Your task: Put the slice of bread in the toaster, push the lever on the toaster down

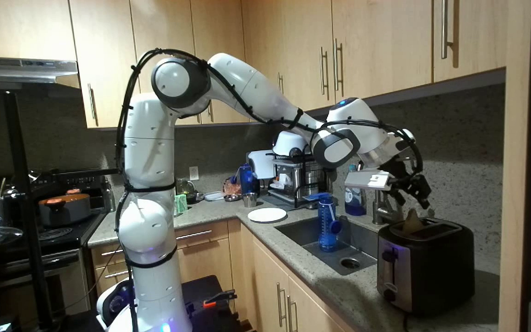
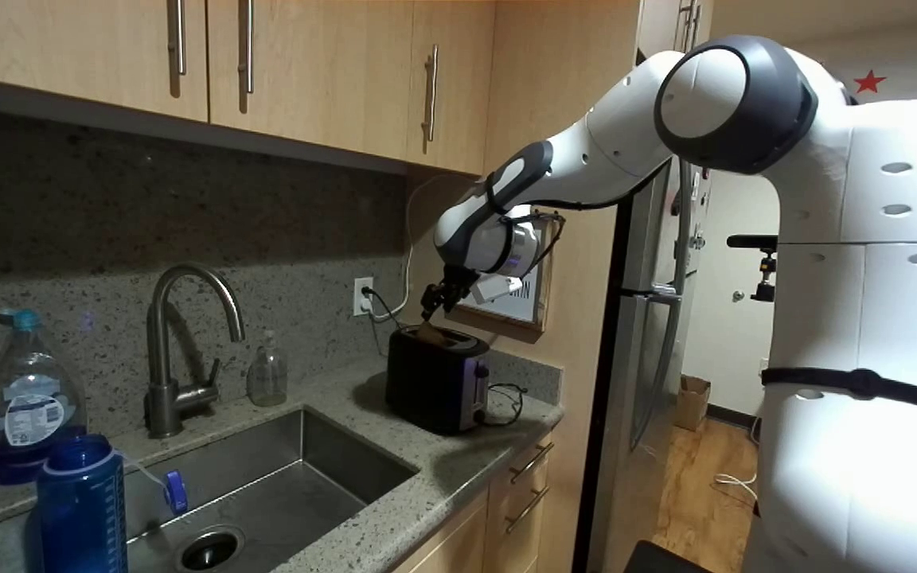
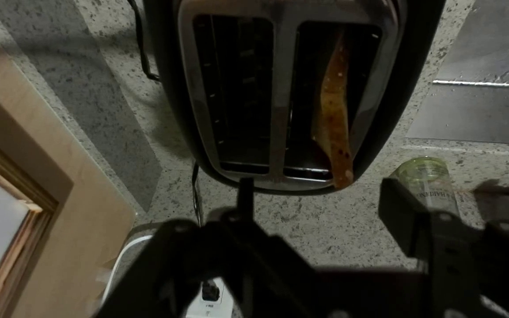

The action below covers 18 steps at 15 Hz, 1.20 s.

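Note:
The toaster (image 1: 445, 276) stands on the counter past the sink and also shows in an exterior view (image 2: 427, 390) and the wrist view (image 3: 283, 84). The slice of bread (image 3: 335, 110) sits tilted in the slot nearer the sink, its upper edge sticking out and one end overlapping the slot's end rim. Its top shows in both exterior views (image 1: 412, 223) (image 2: 431, 334). The lever (image 1: 389, 256) is high on the toaster's front panel. My gripper (image 3: 316, 187) is open and empty, just above the toaster and apart from the bread; it shows in both exterior views (image 1: 413, 200) (image 2: 436, 309).
The sink (image 2: 299, 485) with a faucet (image 2: 160, 358) lies beside the toaster. A clear glass bottle (image 2: 267, 374) and an outlet (image 2: 363, 296) with a cord are behind. Blue bottle (image 1: 327, 221) at the sink, white plate (image 1: 267, 215) beyond. Cabinets (image 2: 307, 79) hang above.

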Motion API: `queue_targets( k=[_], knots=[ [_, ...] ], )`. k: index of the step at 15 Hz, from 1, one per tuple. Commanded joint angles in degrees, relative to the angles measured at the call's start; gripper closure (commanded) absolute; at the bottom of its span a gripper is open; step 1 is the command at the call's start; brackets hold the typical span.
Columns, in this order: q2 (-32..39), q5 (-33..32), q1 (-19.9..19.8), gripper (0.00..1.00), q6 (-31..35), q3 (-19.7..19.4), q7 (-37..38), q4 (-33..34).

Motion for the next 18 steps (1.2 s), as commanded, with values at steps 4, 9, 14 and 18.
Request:
queue_targets(
  k=[4, 9, 14, 18],
  knots=[
    [-7.1, -6.2, 0.3, 0.0, -0.5, -1.6, 4.2, -3.4],
    [-12.5, -14.9, -2.3, 0.0, -1.6, 0.4, 11.7, -7.9],
    [-17.9, -25.9, -4.2, 0.0, -9.3, 2.8, 22.9, -12.6],
    [-24.0, -31.9, -5.5, 0.0, -16.4, 5.2, 30.1, -17.5]
  ],
)
